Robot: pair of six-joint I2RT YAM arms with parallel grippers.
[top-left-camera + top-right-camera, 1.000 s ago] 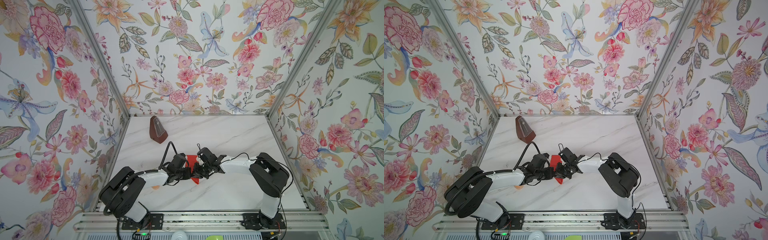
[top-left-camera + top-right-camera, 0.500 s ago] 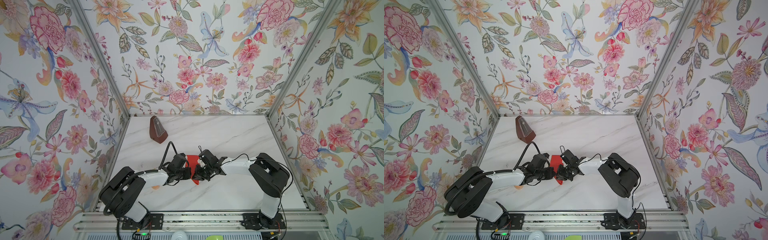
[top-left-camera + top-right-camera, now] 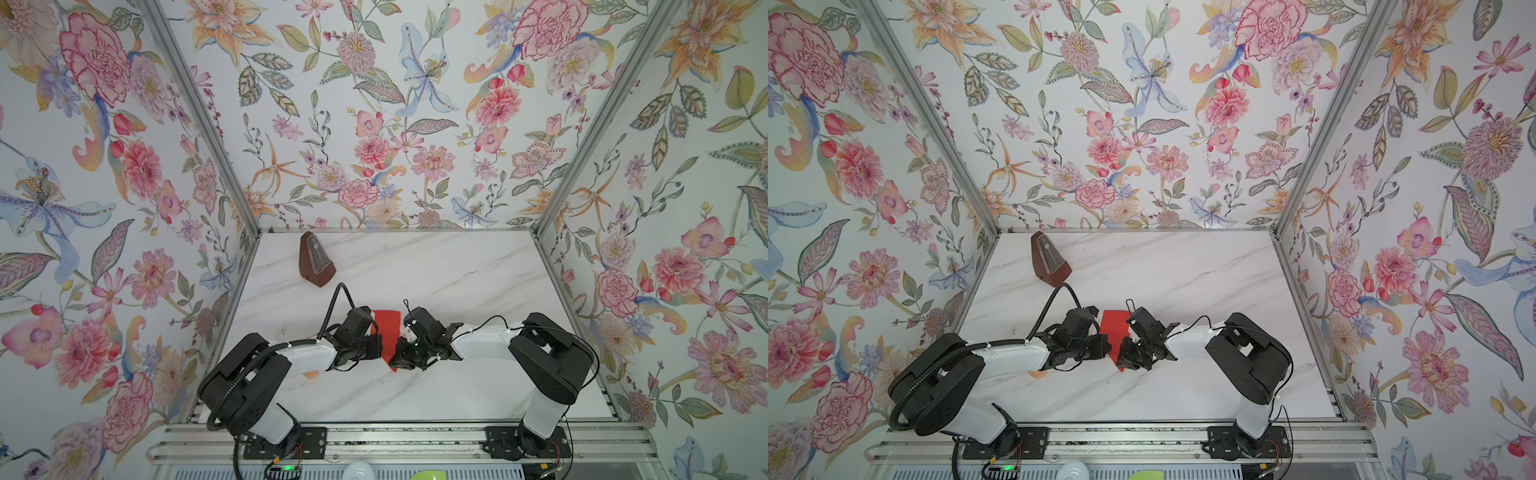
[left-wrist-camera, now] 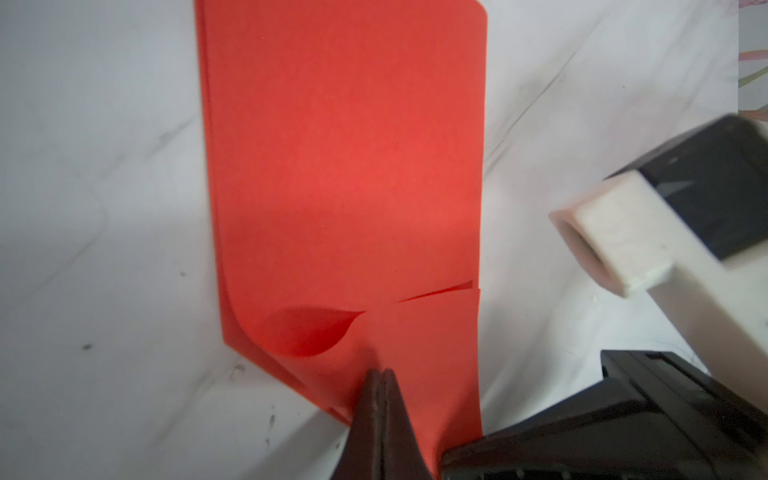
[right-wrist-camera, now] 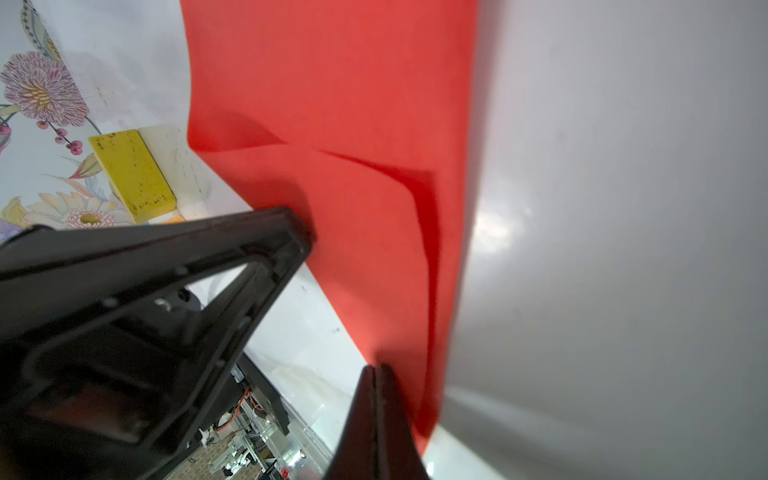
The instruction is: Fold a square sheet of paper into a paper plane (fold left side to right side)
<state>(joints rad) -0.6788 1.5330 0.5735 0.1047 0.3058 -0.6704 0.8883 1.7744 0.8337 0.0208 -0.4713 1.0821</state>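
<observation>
Touching your folded red paper (image 4: 345, 166), your left gripper (image 4: 380, 375) and right gripper (image 5: 375, 370) each show jaws closed together.

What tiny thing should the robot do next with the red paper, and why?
Probably slide the shut right fingers over the puffed-up flap of the thin red folded paper, pressing it flat. That flap bulges off the sheet, while the shut right fingers sit at the paper's edge.

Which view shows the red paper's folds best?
The left wrist view: the red paper lies face-on, both flaps plain. The right wrist view shows it obliquely; in both top views it is small, partly covered.
</observation>
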